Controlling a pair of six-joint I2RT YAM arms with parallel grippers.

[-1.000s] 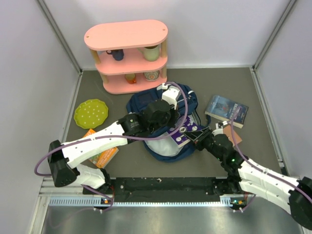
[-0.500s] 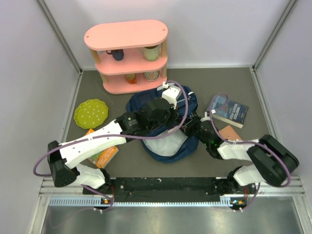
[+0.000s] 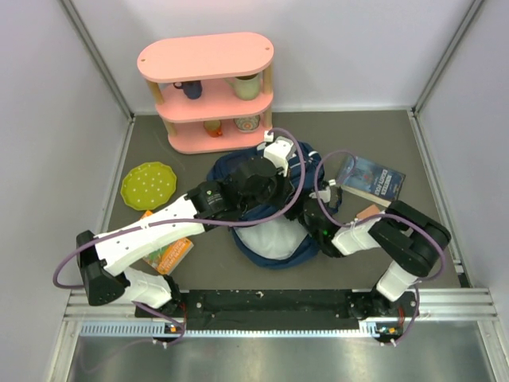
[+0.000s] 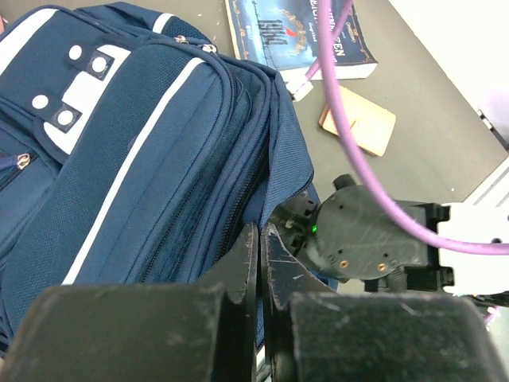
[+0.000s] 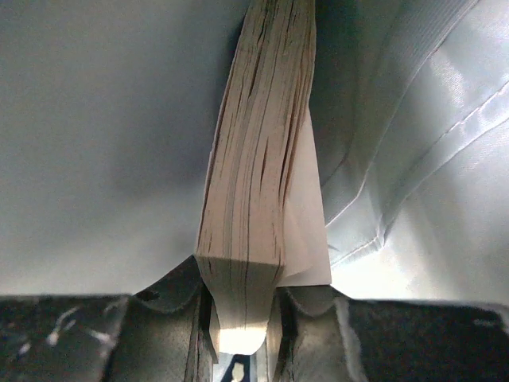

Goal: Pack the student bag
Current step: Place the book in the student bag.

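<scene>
Change in the right arm: the right arm (image 3: 407, 239) is now seen folded, its elbow raised, where a second earlier it was stretched out low from the near right corner.
Change in the load: the purple cover that was seen over the bag's mouth a second earlier is no longer visible from above; the wrist is now buried in that mouth.
Unchanged: the left arm (image 3: 151, 231) is found reaching across the bag as before.
Right gripper (image 5: 242, 318): clamped narrowly on the held book (image 5: 250, 159), gripped by its page edge and pointed away from the camera, with the pale lining (image 5: 95, 119) on both sides.
Left gripper (image 4: 258, 239): fingers pressed flat together, tips at the bag's zip edge, just beside the right wrist; whether fabric is caught between them cannot be told.
Student bag (image 4: 143, 159): laid flat at the middle of the table (image 3: 398, 143), mouth turned toward the arms; it is entered by the right gripper and overlain by the left gripper.
Near left: an orange booklet (image 3: 173, 256) is partly covered by the left arm.
Middle left: a green plate (image 3: 148, 185) is set apart from the bag.
Middle right: a tan card (image 4: 358, 121) lies near the bag, and a blue book (image 3: 374, 179) lies beyond it.
Far: a pink shelf (image 3: 208, 87) is stocked with cups (image 3: 248, 86).
</scene>
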